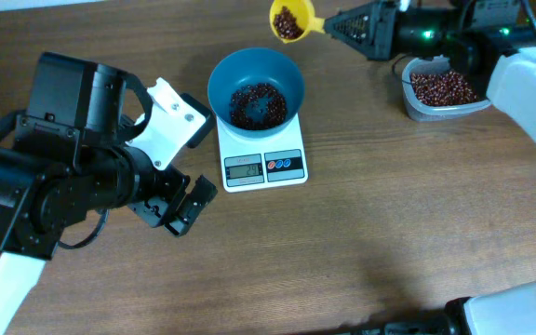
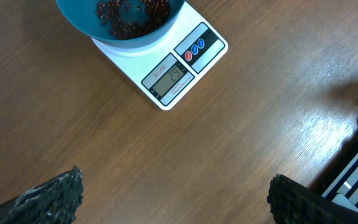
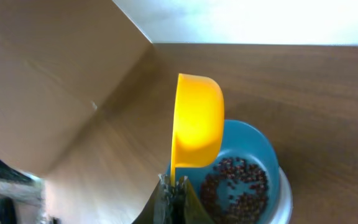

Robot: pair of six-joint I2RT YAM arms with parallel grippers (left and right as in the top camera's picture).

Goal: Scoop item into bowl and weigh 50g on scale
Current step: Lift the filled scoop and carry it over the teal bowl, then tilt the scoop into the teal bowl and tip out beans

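Step, we judge: bringing loaded scoop to bowl. Right end effector (image 1: 335, 25) pinched narrow on yellow scoop (image 1: 289, 20), beans aboard, just beyond teal bowl (image 1: 226, 79) rim. Bowl holds beans (image 1: 257, 104), sits on scale (image 1: 235, 147); display seems short of target. Next: tip gently, small pours. Left end effector (image 1: 182, 207) wide, empty. Desk (image 1: 389, 233) brown wood-grain; brown board behind.

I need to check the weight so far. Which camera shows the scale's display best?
The left wrist view: the scale's display is large and unobstructed, its digits seeming to read 29. Overhead shows it small, digits unclear. The right wrist view shows the bowl and the scoop, but no display.
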